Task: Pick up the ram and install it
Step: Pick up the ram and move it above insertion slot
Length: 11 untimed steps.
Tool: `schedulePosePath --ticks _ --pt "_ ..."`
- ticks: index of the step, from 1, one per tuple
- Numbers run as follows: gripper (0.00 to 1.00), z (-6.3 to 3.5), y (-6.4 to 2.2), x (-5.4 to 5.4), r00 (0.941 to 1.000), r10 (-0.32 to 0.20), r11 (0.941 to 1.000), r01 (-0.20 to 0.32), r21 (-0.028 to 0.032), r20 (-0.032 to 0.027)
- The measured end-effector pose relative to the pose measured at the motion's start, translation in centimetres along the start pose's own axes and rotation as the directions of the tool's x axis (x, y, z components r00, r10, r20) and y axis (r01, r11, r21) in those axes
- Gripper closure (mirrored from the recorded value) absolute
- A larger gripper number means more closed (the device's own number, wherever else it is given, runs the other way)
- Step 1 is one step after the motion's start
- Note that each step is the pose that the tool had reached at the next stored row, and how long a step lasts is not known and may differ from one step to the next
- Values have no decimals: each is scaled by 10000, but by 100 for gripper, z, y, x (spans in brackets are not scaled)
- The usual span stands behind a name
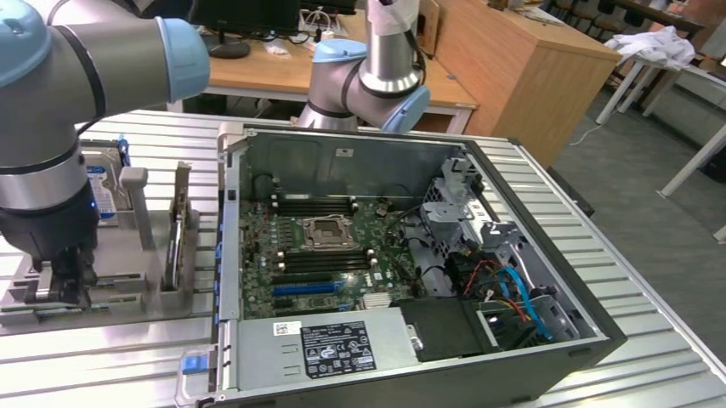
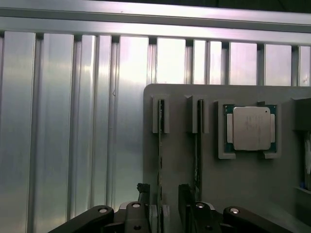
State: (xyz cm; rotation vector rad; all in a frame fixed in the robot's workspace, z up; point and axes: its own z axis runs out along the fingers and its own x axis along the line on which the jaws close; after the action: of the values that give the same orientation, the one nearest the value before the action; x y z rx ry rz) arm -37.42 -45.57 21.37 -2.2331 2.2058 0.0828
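In the wrist view, two ram sticks stand on edge in a grey holder plate (image 2: 180, 160). One ram (image 2: 160, 145) runs into the gap between my fingertips, and the other ram (image 2: 198, 145) lies just outside one finger. My gripper (image 2: 165, 208) is open, above the sticks and apart from them, with nothing held. In the exterior view, my gripper (image 1: 63, 285) hangs low over the holder (image 1: 114, 289) at the exterior view's left. A thin stick (image 1: 178, 225) stands upright beside it. The open computer case (image 1: 233, 280) shows the motherboard's memory slots (image 1: 318, 204).
A square silver processor chip (image 2: 251, 127) sits in a pocket of the holder beside the sticks. A hard drive with a blue label (image 1: 100, 183) stands behind my arm. Ribbed aluminium table (image 2: 58, 121) lies around the holder. Cables and a drive cage (image 1: 477, 212) fill the case's right side.
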Motion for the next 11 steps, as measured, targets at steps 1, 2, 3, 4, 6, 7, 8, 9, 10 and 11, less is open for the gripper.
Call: schedulePosePath --ticks 1,2,3,4,6,7,8,9,10,11 --pt "63 9 0 0 10000 1 10000 -1 0 0" --pt "63 18 -1 1 10000 0 10000 0 -1 0" --pt "63 28 -1 1 10000 0 10000 0 0 0" --pt "63 38 -1 2 10000 0 10000 0 0 0" --pt "63 57 -2 2 10000 0 10000 0 0 1" --pt "63 66 -2 3 10000 0 10000 0 0 0" --pt "63 75 -3 3 10000 0 10000 0 -1 0" --pt "63 84 -3 4 10000 0 10000 0 0 0" --pt "63 93 -3 4 10000 0 10000 0 -1 0" --pt "63 100 -4 4 10000 0 10000 0 0 0"
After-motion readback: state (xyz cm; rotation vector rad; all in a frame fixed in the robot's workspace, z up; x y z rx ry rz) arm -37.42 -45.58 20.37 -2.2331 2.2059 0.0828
